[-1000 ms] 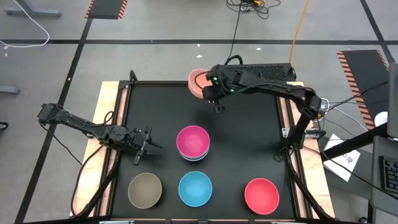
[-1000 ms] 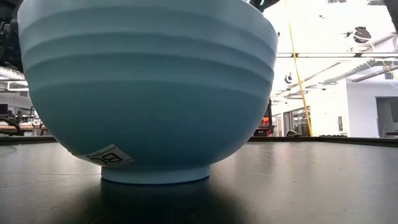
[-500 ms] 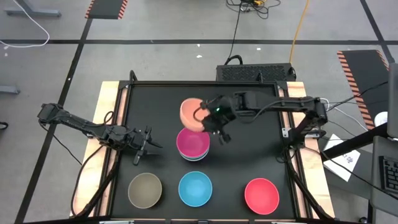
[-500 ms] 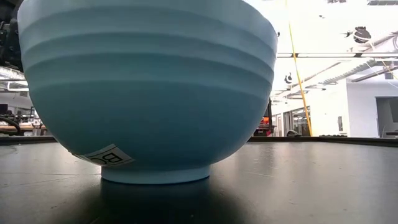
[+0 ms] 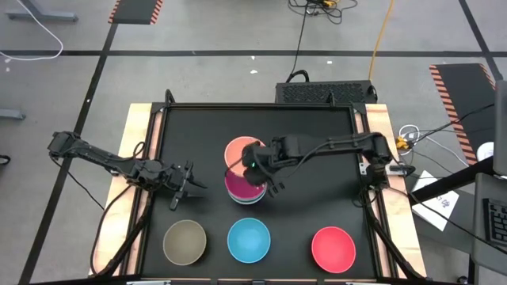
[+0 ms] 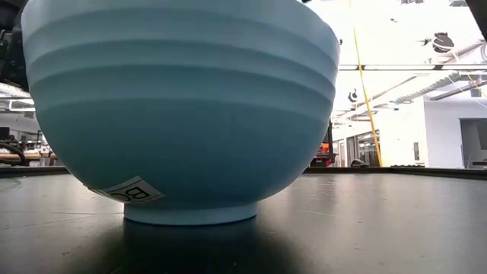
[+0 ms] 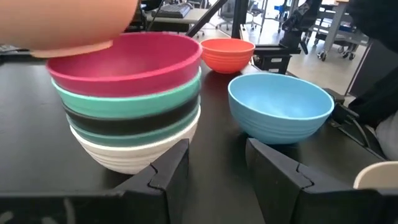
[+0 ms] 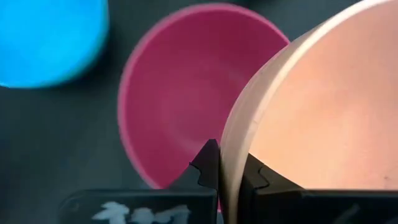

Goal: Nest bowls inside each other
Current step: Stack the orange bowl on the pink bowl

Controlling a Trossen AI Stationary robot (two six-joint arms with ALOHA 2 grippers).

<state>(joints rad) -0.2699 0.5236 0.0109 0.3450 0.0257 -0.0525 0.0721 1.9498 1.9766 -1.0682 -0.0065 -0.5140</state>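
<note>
A stack of nested bowls [image 5: 244,190] stands at the table's middle, its magenta bowl [image 7: 124,59] on top, over teal, black and white ones. My right gripper [image 5: 255,162] is shut on a peach-orange bowl [image 5: 240,152] just above the stack's far side. An olive-brown bowl [image 5: 184,241], a light blue bowl [image 5: 249,239] and a red bowl [image 5: 333,247] stand along the near edge. My left gripper [image 5: 190,187] is open and empty, left of the stack. My right gripper pinches the peach-orange bowl's rim [image 8: 231,163], one finger inside the bowl and one outside. The fingers come from above, pointing down. The bowl is lifted clear, its mouth up, over the magenta bowl's far edge.
The light blue bowl [image 6: 179,106] fills the low view. The table's far half is bare black mat [image 5: 317,127]. A black box [image 5: 325,93] sits behind the far edge.
My right gripper has carried the peach-orange bowl from the table's far edge toward the near edge and a little left, to just above the stack with the magenta bowl on top. The bowl stays mouth up.
</note>
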